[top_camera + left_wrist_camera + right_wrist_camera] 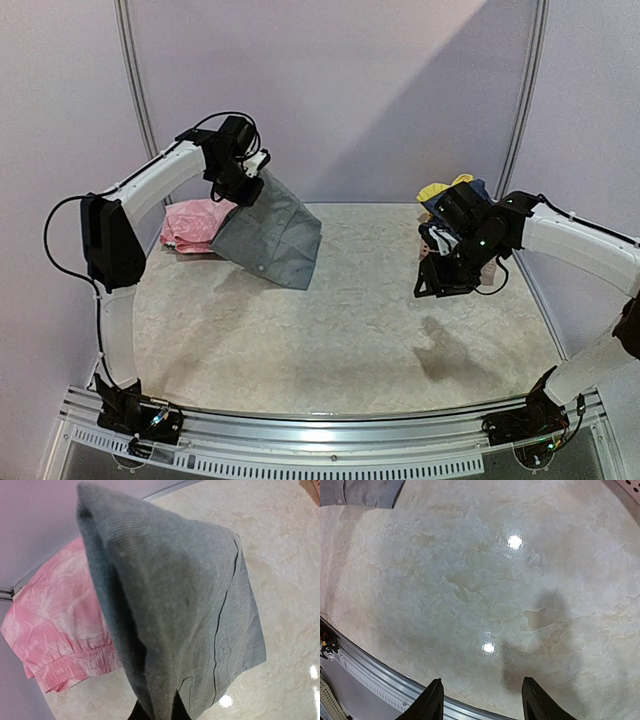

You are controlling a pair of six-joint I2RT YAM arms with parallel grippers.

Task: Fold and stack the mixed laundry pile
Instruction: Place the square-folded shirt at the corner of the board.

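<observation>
Grey shirt (270, 232), limp and light, hangs pinched in left end effector (252, 185); best held by corners; right end effector (485, 702) open, empty

Two robot arms: left arm (130, 200), right arm (575, 245). One grey shirt (272, 235), one pink garment (195, 222), one mixed laundry pile (440, 192), one table (330, 330).
</observation>
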